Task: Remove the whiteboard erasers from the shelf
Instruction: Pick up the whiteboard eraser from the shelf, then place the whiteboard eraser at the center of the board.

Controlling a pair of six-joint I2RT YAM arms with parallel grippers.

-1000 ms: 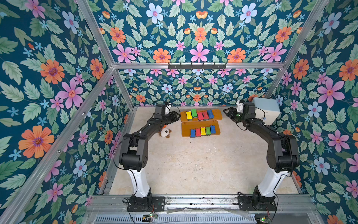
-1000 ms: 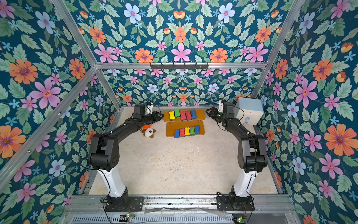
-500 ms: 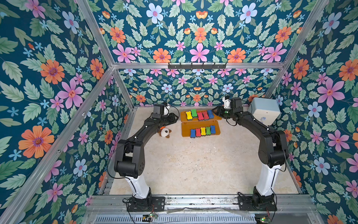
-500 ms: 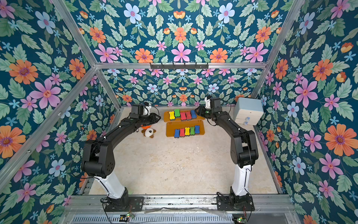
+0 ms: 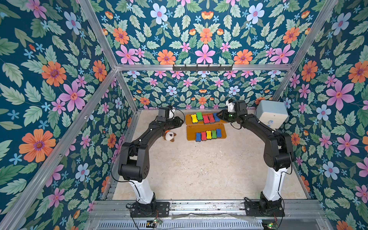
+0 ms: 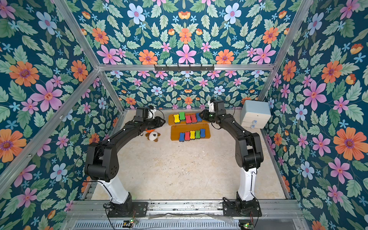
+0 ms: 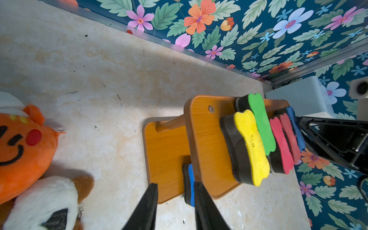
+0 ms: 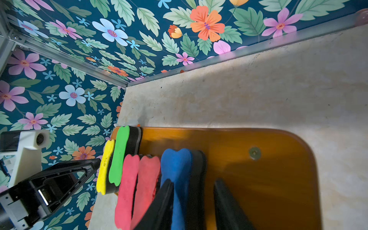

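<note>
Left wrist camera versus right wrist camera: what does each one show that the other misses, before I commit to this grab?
Only the left wrist view: the shelf's lower board carrying the lower blue eraser, the orange plush, the brown-white plush and the pale drawer box.
Only the right wrist view: the right jaws either side of the upper blue eraser, with a gap showing on its dark side.
Both: the upper board with the yellow eraser, green eraser, two red erasers and that upper blue eraser.
</note>
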